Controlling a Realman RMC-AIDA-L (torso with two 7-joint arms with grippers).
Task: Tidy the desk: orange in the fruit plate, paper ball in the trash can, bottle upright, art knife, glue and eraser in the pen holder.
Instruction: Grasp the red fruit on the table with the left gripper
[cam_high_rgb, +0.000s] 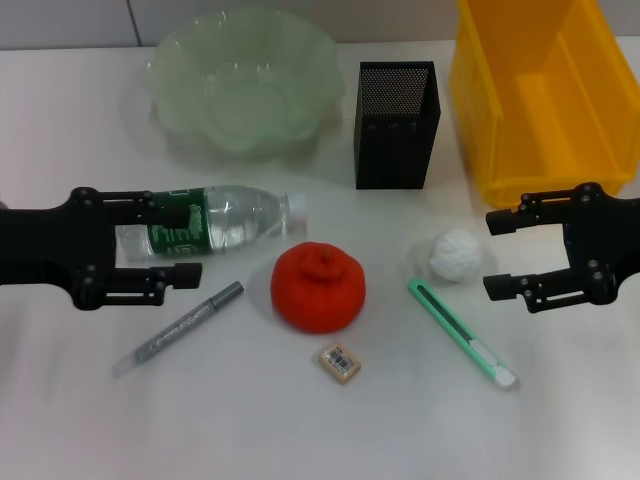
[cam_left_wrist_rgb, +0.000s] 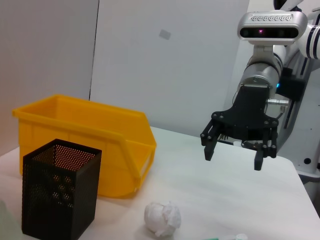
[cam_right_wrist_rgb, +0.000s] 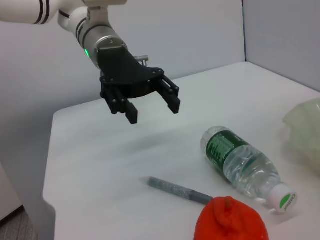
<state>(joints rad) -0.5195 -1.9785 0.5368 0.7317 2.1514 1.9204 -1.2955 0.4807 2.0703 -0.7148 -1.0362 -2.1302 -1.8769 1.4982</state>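
I judge nothing done yet: both my left gripper (cam_high_rgb: 172, 240) and right gripper (cam_high_rgb: 505, 255) hover with jaws wide and empty, bottle (cam_high_rgb: 215, 222) lying between the left jaws' tips, paper ball (cam_high_rgb: 456, 254) just beyond the right's.

The right pincer (cam_left_wrist_rgb: 234, 153) hangs spread above the table (cam_left_wrist_rgb: 225, 200), to the right of the paper ball (cam_left_wrist_rgb: 162, 218).

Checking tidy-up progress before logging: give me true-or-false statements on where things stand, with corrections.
1. The water bottle lies on its side. True.
2. The orange sits in the fruit plate. False: it is on the desk, in front of the plate.
3. The paper ball is in the yellow bin. False: it lies on the desk.
4. The left hand and right hand are both open, holding nothing. True.
5. The eraser lies on the desk, in front of the orange. True.
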